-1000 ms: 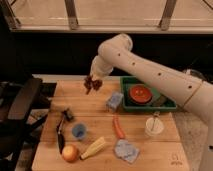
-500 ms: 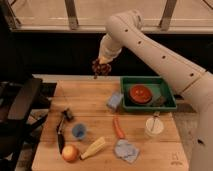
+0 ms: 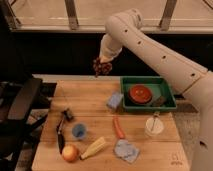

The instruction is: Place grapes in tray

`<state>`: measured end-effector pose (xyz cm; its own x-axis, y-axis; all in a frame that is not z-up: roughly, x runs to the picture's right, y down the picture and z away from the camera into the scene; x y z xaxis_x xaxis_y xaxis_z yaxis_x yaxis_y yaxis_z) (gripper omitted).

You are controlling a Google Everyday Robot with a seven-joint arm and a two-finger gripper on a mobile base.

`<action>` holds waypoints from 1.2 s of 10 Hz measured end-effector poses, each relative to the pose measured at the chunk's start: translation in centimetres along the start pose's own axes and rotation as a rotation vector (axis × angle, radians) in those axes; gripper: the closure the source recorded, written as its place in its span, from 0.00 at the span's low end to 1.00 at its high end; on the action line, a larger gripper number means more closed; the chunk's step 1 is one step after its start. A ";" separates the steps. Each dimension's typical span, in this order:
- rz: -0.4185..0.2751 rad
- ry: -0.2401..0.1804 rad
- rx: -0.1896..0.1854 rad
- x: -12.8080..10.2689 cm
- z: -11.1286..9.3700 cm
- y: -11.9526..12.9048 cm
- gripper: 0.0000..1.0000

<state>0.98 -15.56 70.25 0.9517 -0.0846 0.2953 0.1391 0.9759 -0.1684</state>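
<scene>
Hand [image 3: 104, 62] closed on grapes [image 3: 101, 68], bunch hanging just beneath it. Raised higher off the surface [image 3: 92, 102] than a second ago and shifted a little toward the tray [image 3: 172, 93]; hardly any further travel over the last half second. Lift judged complete and carry under way, release not yet due. Tray below and to picture-right of the hand, well apart from it, with a red round thing in its left half. Arm reaching in from picture-right, long link sloping up to a bent elbow above the hand, wrist turned downward. Drop best aimed at the tray's right part, clear of the red round thing.
</scene>
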 end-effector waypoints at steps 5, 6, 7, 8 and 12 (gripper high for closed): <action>0.133 0.156 0.058 10.6 -3.2 1.1 1.00; 0.153 0.185 0.067 12.8 -3.7 1.4 1.00; 0.162 0.207 0.080 14.3 -3.8 1.7 1.00; 0.158 0.227 0.093 15.7 -3.6 1.9 1.00; 0.111 0.236 0.100 17.6 0.6 2.2 1.00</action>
<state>17.88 -14.81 75.63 0.9986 -0.0090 0.0514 0.0137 0.9958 -0.0908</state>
